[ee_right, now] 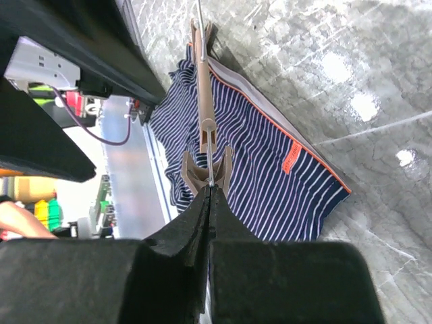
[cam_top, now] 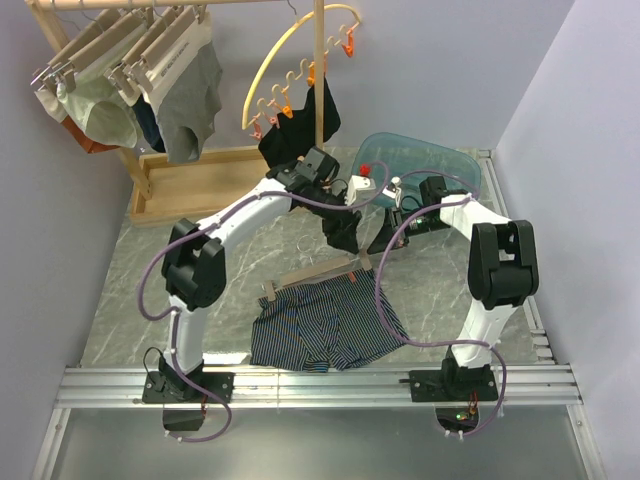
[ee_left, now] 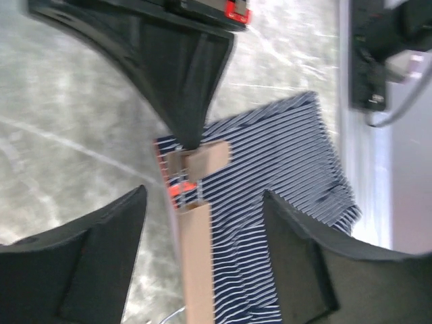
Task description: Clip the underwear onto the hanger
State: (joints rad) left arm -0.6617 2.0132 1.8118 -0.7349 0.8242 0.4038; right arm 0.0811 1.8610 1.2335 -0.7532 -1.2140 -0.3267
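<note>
Since the underwear (cam_top: pixel 325 330) lies flat on the tabletop (cam_top: pixel 150 270) close to the arms' bases, with the hanger (cam_top: pixel 320 275) laid along its waistband, the step in hand looks to be the clipping itself, worked at the bar's right-end clip (ee_right: pixel 209 169). In the left wrist view that clip sits over the striped corner where the waistband's orange edging shows. Whether it has actually bitten the cloth cannot be told. The clip at the bar's other end rests by the opposite waistband corner, its bite equally unclear.

The right hand (ee_right: pixel 209 194) is fully closed, its tips brought together right at the clip's upturned levers. A thin metal part runs into the seam between the fingers, but I cannot tell whether it is pinched or merely touched. The left hand (ee_left: pixel 202 196) hovers above the same end, fingers spread wide, holding nothing, one to each side of the bar and clear of it.

As I judge it, the next move calls for the clip to be pressed open while the waistband corner is fed under it, then let go squarely on the fabric. The bar must be steadied meanwhile, since a light hanger will skate on the smooth stone.

Farther back, well apart from this work, a wooden rack (cam_top: pixel 190 185) carries other garments, grey briefs (cam_top: pixel 190 105) among them.
</note>
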